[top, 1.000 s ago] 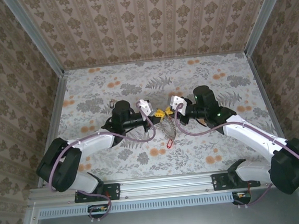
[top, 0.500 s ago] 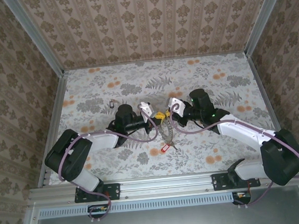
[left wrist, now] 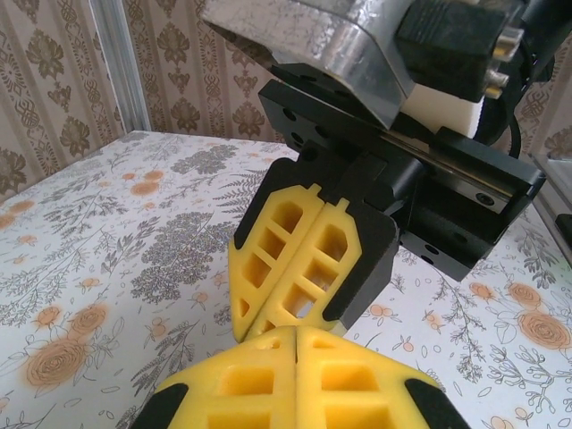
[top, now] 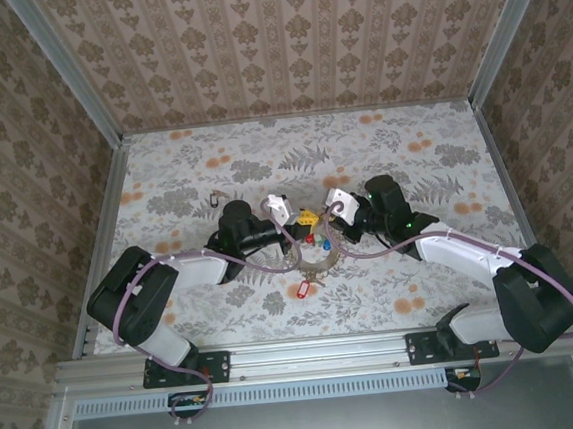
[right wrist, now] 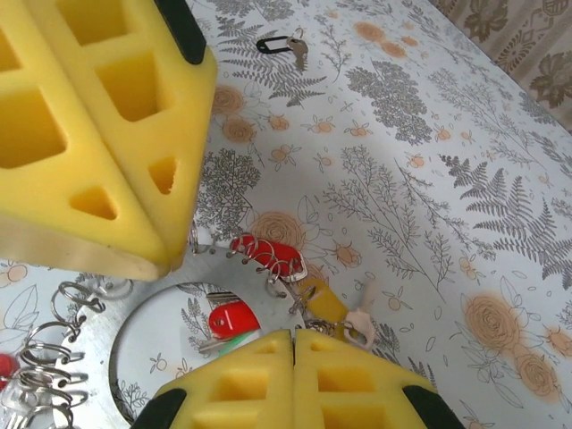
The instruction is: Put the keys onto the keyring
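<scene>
Right wrist view, near to far. The right gripper (right wrist: 295,380) is closed completely above the keyring (right wrist: 143,299), holding none of it. The keyring lies flat on the table (right wrist: 429,179) below the two grippers. It is fringed with small split rings and keys (right wrist: 268,256), red and yellow heads among them. The left gripper (right wrist: 161,255), also closed, is well above the keyring and holds none of it either. Beyond, well apart, one loose key (right wrist: 284,46) on a black loop lies on the table, not yet threaded. Likely hazards:
- The thin rim is held edge-on in soft foam, so a twist or opposed pull between the arms could let it slip and drop.
- The keys lying on the table could snag
</scene>
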